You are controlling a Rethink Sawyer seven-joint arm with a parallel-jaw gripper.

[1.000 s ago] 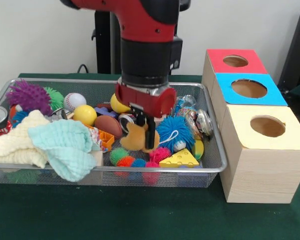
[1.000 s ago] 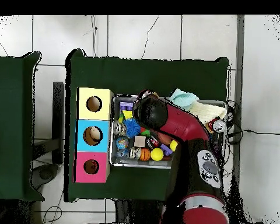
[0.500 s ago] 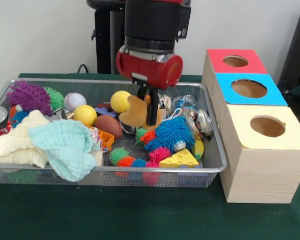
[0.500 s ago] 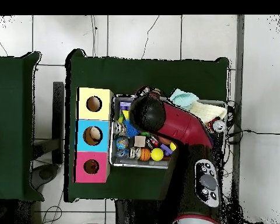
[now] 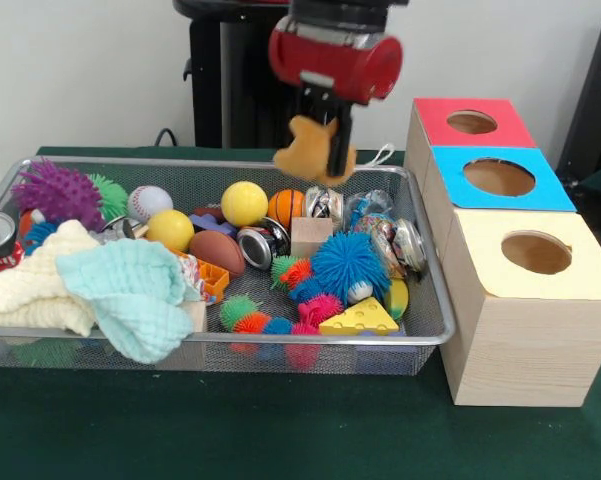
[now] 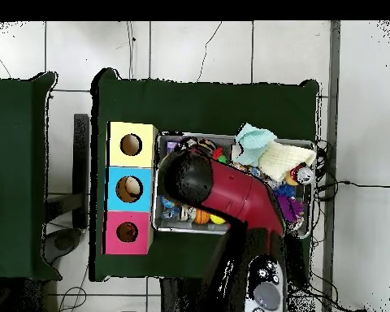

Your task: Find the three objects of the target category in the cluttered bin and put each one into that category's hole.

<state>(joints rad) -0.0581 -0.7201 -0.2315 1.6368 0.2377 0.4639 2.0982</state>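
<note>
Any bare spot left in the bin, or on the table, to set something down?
The bin is crowded but for a small bare patch beside the light green cloth: cloths at one end, balls and toys through the rest. Bare green table runs along the bin's near side and before the yellow-topped box.

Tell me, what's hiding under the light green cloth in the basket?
The light green cloth drapes over a cream cloth and a wooden block's edge. Anything deeper underneath is covered.

A tan soft toy (image 5: 305,148) is held in the gripper (image 5: 324,150), lifted clear above the wire bin (image 5: 420,330) of mixed objects, beside the row of wooden boxes with red (image 5: 470,122), blue (image 5: 498,177) and yellow holes (image 5: 536,252).
</note>
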